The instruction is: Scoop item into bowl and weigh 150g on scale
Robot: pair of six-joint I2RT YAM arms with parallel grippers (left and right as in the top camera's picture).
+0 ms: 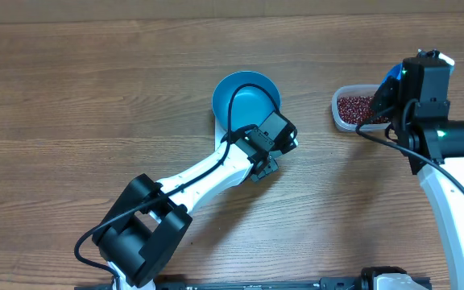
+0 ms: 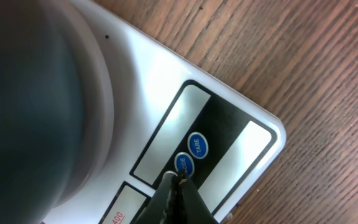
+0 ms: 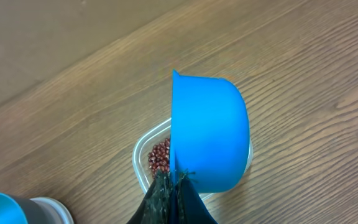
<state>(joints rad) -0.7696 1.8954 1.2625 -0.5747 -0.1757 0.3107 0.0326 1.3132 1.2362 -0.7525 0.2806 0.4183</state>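
Left end effector (image 2: pixel 177 182), fingers together, meets the mode button (image 2: pixel 184 163) on the scale (image 2: pixel 160 81), likely readying it, while right end effector (image 3: pixel 176 182) clamps scoop (image 3: pixel 209 140) over beans (image 3: pixel 160 155).

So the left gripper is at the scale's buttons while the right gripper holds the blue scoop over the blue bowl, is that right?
Not quite: the right gripper holds the blue scoop over the clear tub of beans, not the blue bowl, as the right wrist view shows. The rest stands.

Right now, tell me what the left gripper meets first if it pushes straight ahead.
Likely the round blue button beside the TARE button on the scale; the shut left gripper points right at it.
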